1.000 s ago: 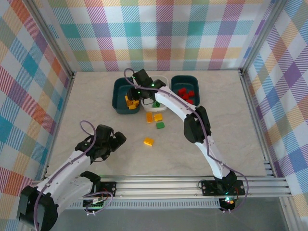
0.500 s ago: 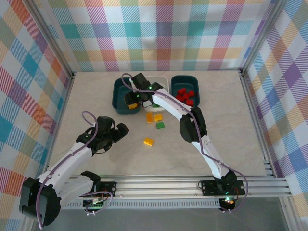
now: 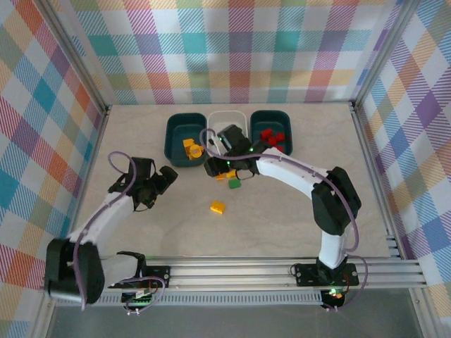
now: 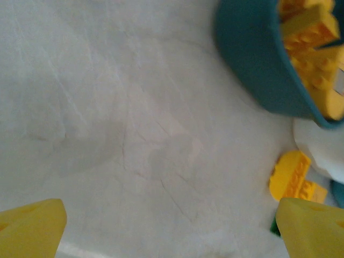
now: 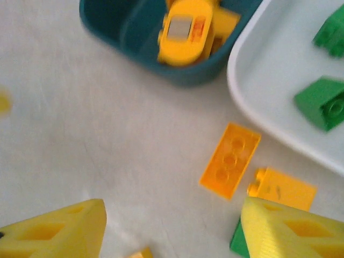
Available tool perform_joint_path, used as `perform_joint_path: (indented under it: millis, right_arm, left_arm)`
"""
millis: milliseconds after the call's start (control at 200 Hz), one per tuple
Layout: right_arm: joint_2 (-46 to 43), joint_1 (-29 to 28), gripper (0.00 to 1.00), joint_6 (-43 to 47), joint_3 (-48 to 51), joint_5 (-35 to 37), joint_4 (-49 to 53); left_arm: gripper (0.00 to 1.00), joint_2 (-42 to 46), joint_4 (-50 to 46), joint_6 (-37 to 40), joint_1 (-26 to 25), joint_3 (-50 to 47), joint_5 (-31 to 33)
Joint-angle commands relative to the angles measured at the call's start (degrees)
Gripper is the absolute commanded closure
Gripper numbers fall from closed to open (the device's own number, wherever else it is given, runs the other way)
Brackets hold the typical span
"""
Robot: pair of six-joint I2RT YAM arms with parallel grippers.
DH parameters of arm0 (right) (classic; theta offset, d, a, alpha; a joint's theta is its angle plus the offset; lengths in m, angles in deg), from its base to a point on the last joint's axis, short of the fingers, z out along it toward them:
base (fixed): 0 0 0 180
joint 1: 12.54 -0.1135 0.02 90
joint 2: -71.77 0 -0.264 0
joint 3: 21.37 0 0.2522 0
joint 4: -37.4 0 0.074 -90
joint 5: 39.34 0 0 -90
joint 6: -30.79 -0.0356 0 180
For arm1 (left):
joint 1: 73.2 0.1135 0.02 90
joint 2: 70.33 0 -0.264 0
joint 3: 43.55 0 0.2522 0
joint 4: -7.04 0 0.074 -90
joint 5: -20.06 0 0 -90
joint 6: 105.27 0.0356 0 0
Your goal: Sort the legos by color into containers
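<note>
Counting three tubs (image 3: 177, 134), four loose bricks (image 3: 217, 206) outside.

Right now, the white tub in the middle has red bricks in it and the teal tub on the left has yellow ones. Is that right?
Not quite. The white tub holds green bricks, not red ones, as the right wrist view shows. The yellow bricks are in the left teal tub, as you said.

pale marbled tabletop (image 3: 268, 225), pastel plaid walls (image 3: 239, 49) on three sides, aluminium rail (image 3: 232, 270) along near edge
</note>
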Motion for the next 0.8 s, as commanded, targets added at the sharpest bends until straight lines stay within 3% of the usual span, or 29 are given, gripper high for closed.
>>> perform_joint_path:
  millis: [0, 115, 310, 545, 645, 755, 795]
  right_arm:
    - [0.52, -5.29, 0.29, 8.35, 4.7, 0.38, 3.06]
    - [1.93, -7.58, 0.26, 9.01, 6.17, -0.9, 4.03]
    - [8.22, -9.15, 0.24, 9.25, 4.75, -5.54, 4.77]
    - [11.13, -10.2, 0.28, 9.0, 5.41, 3.66, 4.69]
    - [10.97, -10.53, 0.42, 8.45, 6.05, 5.89, 4.46]
    - [9.51, -10.99, 0.64, 8.07, 6.71, 9.64, 4.02]
    - [8.53, -11.02, 0.67, 7.85, 7.14, 10.55, 3.56]
  left_arm:
    - [0.0, -8.04, 6.34, -1.21, 2.95, 0.97, -11.52]
    - [0.0, -13.25, 7.5, -0.42, 3.07, 3.36, -14.25]
    - [0.0, -11.05, 7.59, 0.52, 3.12, 2.68, -13.05]
    - [0.0, -7.63, 5.56, 2.86, 3.11, 2.16, -12.93]
    - [0.0, -7.53, 5.67, 3.0, 3.12, 1.83, -12.93]
    - [0.0, -7.31, 5.62, 3.04, 3.24, 1.66, -12.77]
    - [0.0, -7.13, 5.37, 3.24, 3.33, 1.58, -12.4]
